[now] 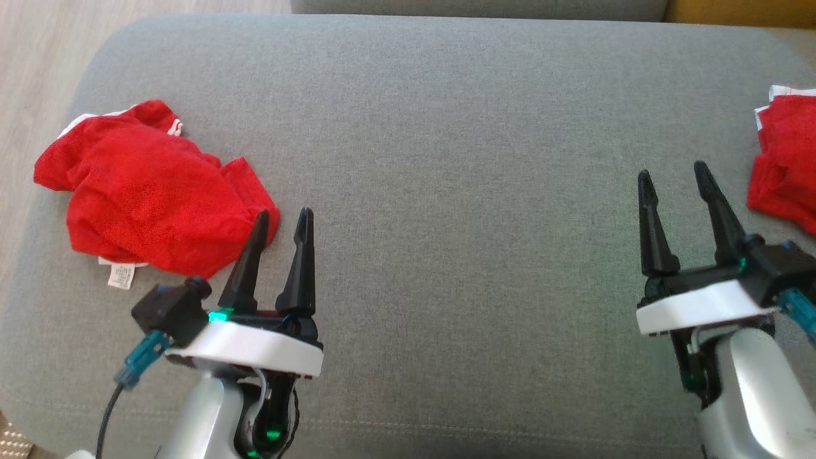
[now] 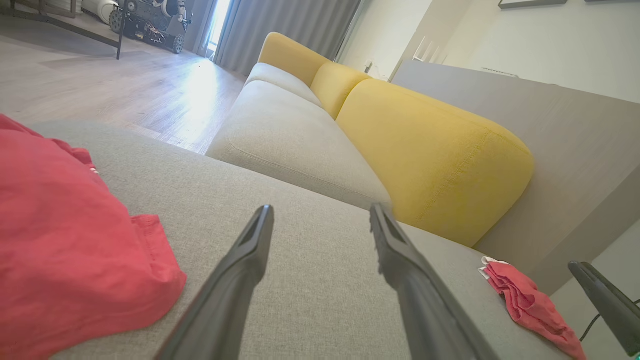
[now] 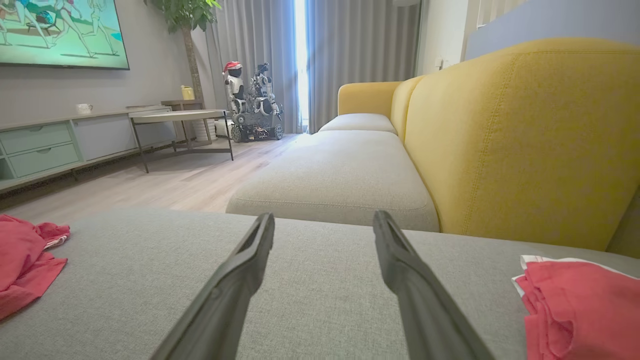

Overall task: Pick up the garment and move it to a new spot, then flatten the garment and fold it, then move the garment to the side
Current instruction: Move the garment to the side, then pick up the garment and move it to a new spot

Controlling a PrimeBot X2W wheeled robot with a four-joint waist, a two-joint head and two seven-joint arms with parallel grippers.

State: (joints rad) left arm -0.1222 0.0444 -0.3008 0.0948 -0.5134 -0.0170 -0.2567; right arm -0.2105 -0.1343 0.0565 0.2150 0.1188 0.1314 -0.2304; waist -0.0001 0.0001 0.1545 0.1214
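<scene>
A crumpled red garment (image 1: 143, 191) with white trim and a white label lies at the left end of the grey cushion (image 1: 446, 159); it also fills the left of the left wrist view (image 2: 65, 240) and the left edge of the right wrist view (image 3: 22, 257). My left gripper (image 1: 284, 220) stands open just right of it, its left fingertip overlapping the cloth's edge in the head view, nothing between the fingers. My right gripper (image 1: 672, 175) is open over bare cushion at the right. A second red garment (image 1: 784, 159), folded, lies at the right edge, also seen as red cloth (image 3: 580, 305).
Wooden floor (image 1: 32, 51) lies beyond the cushion's left edge. A yellow sofa backrest (image 3: 520, 135) and further grey seats (image 3: 340, 185) stand ahead. A low table (image 3: 180, 120), a cabinet and another robot (image 3: 252, 102) stand across the room.
</scene>
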